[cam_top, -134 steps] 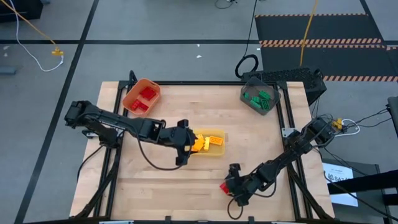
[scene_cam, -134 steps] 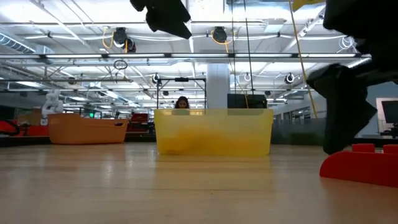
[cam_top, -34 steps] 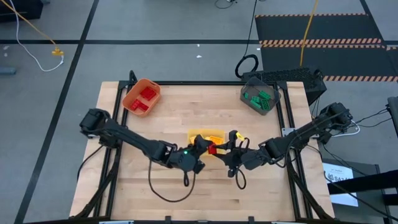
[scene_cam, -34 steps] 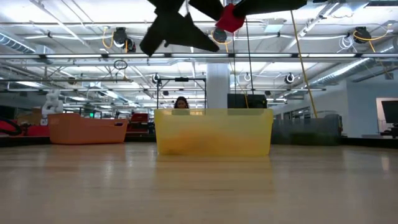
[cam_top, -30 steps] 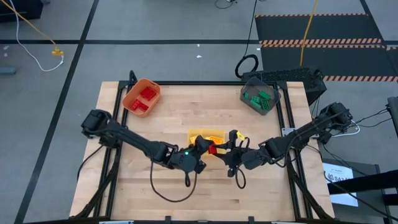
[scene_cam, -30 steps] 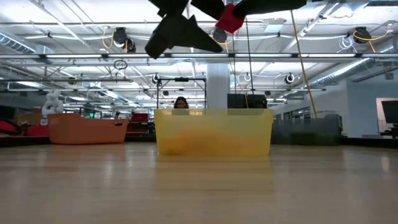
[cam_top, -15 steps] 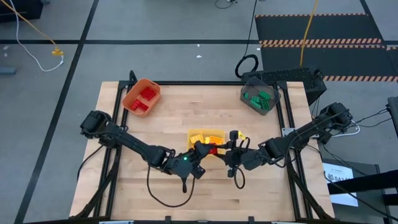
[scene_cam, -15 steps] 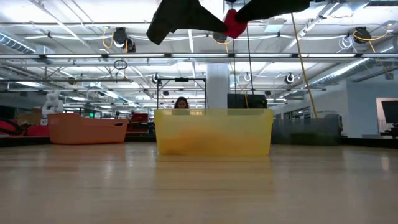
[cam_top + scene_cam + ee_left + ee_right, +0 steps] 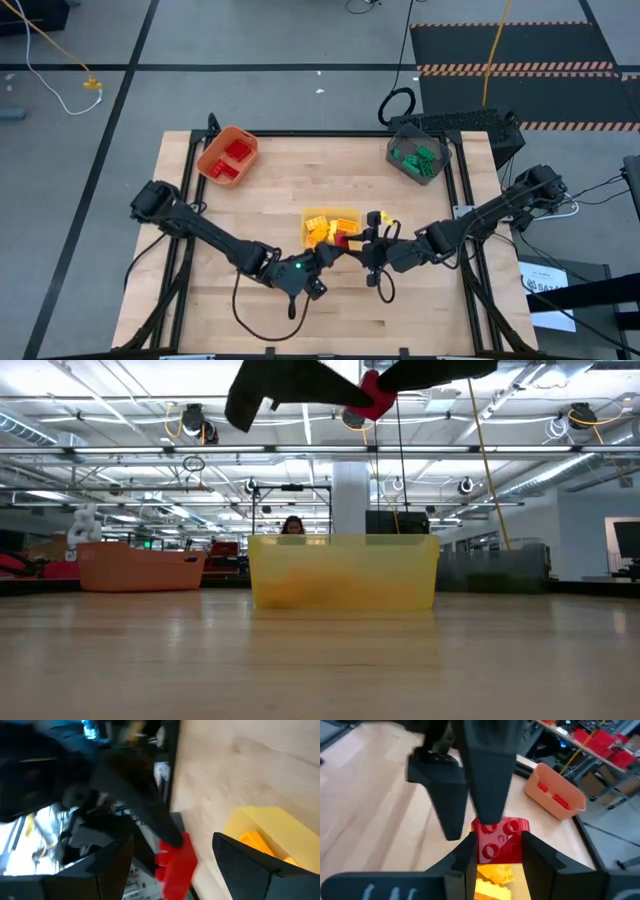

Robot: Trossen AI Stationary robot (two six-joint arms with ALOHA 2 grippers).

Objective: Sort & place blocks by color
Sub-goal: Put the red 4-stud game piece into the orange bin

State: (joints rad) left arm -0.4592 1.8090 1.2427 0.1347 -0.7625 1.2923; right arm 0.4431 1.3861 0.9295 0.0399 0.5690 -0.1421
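The red block hangs in the air over the near right corner of the yellow bin, clamped between the 2 dark fingers of the right gripper. In the right wrist view its studded face looks back at the camera, showing several round raised studs on glossy moulded plastic; its long axis cannot be told from here. In the low view it shows as a small bright red lump high above the bin's translucent yellow wall. The left gripper meets it from the left, its jaws spread wide on either side of the block, 1 finger lying across the top of the block's face; whether the fingers press on it cannot be told. Inside the shallow rectangular yellow bin lie yellow blocks, jumbled, glossy and studded. The other red blocks sit in the orange bin, a rounded plastic tub at the far left corner of the table. The green blocks fill the dark grey bin at the far right corner. The table is pale wood with visible grain, framed in black metal.
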